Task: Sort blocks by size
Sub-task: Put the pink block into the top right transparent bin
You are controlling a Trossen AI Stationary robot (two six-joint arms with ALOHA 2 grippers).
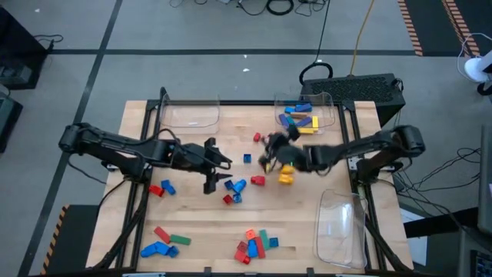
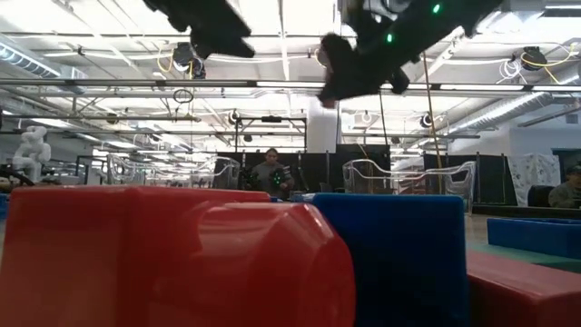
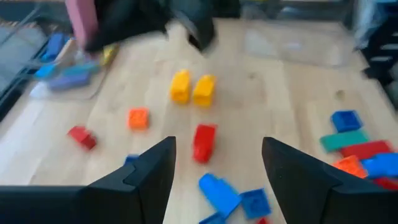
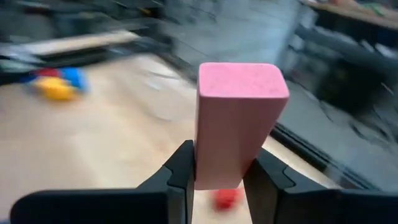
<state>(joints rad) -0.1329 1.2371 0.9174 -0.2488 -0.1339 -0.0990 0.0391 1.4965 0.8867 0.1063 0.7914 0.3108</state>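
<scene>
Loose blocks in red, blue, yellow, green and orange lie across the wooden table (image 1: 192,215). A red block (image 3: 204,142) and a yellow pair (image 3: 193,87) lie ahead of my left gripper (image 3: 217,168). That gripper hangs open over the table's middle left (image 1: 219,165) with nothing between its fingers. My right gripper (image 4: 224,168), right of centre (image 1: 269,148), is shut on a pink block (image 4: 239,118), which the left wrist view also shows (image 3: 81,25). My right gripper pinches the pink block between its two fingers (image 4: 180,171), by two opposite long sides at one end (image 4: 221,177). The rest of the block sticks up from the fingertips, across the fingers. It is lifted clear of the table.
A clear tray (image 1: 315,104) at the far right holds several blue and yellow blocks. Another clear tray (image 1: 188,115) stands at the far left and a third (image 1: 342,227) at the near right. Block clusters (image 1: 257,245) lie by the near edge. Big red and blue blocks (image 2: 182,254) fill the low view.
</scene>
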